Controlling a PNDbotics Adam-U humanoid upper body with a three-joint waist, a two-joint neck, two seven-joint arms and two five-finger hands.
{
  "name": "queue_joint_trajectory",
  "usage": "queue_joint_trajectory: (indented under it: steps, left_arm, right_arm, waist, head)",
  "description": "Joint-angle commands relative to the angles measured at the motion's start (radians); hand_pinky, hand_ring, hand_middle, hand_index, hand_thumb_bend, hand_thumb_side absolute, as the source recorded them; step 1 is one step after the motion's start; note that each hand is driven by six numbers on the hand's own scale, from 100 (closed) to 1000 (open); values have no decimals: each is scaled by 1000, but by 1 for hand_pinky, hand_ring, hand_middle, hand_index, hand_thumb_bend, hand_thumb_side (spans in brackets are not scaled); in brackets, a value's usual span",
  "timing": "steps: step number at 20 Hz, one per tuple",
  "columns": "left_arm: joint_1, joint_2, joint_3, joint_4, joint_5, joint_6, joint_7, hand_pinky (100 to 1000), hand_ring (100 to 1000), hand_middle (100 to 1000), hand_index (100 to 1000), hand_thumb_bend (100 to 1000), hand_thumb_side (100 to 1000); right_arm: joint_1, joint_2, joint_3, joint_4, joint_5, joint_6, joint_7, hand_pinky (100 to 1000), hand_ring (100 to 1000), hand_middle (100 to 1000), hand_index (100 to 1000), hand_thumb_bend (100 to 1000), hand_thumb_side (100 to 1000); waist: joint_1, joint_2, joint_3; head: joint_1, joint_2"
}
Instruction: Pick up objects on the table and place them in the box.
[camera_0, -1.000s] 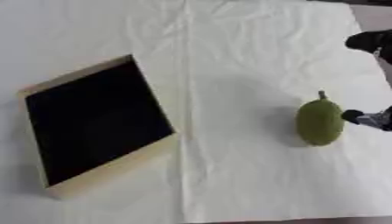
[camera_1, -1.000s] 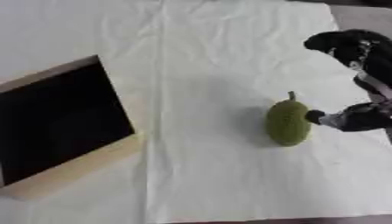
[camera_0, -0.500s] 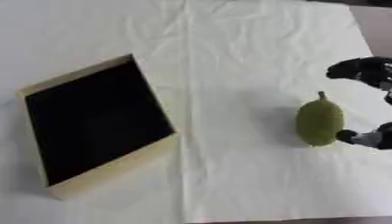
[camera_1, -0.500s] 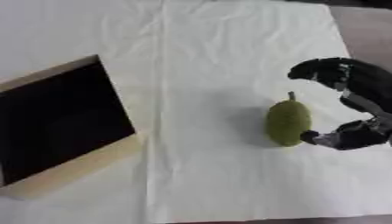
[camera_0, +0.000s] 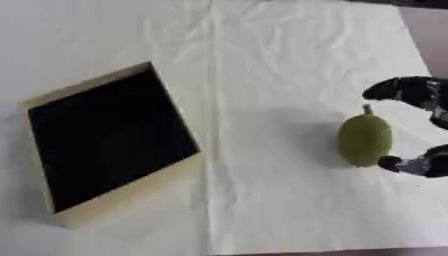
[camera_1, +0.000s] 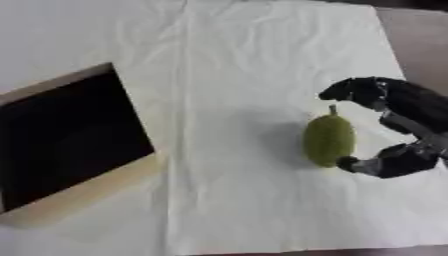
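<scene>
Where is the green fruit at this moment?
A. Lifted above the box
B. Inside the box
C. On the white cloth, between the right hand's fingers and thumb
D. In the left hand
C: the green fruit lies on the white cloth, with the right hand curved around it; the box sits apart, at the left.

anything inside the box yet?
Nothing visible inside the box: its interior shows only flat black, so a dark item could go unseen. The green fruit lies on the white cloth, outside the box, with the right hand curved beside it, not closed on it.
</scene>
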Motion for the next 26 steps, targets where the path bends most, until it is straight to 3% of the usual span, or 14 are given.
queue_joint_trajectory:
  steps: [1, 10, 18, 26]
  left_arm:
    - [-6, 20, 3, -15, 0, 1, -1, 498, 496, 566, 702, 261, 577]
    - [-9, 13, -1, -15, 1, 2, -6, 497, 495, 566, 702, 259, 578]
    - [-12, 11, -3, -15, -4, 2, -9, 498, 496, 567, 702, 256, 580]
    - [-11, 10, -3, -15, -4, 3, -11, 498, 496, 567, 702, 255, 581]
  right_arm:
    - [-8, -14, -4, -15, -4, 9, 18, 874, 786, 825, 927, 552, 100]
    - [-20, 23, 13, -15, 13, 77, 80, 816, 729, 852, 954, 493, 100]
    - [-32, 37, 13, -15, 41, 127, 128, 794, 752, 858, 956, 472, 100]
    - [-27, 48, -23, -15, 91, 165, 93, 791, 744, 851, 948, 466, 100]
  waist:
    - [5, -17, 2]
    - [7, -10, 16]
    - [7, -6, 21]
    - [8, -4, 19]
  head:
    - [-5, -4]
    - [-14, -9]
    - [-19, -12]
    - [-19, -13]
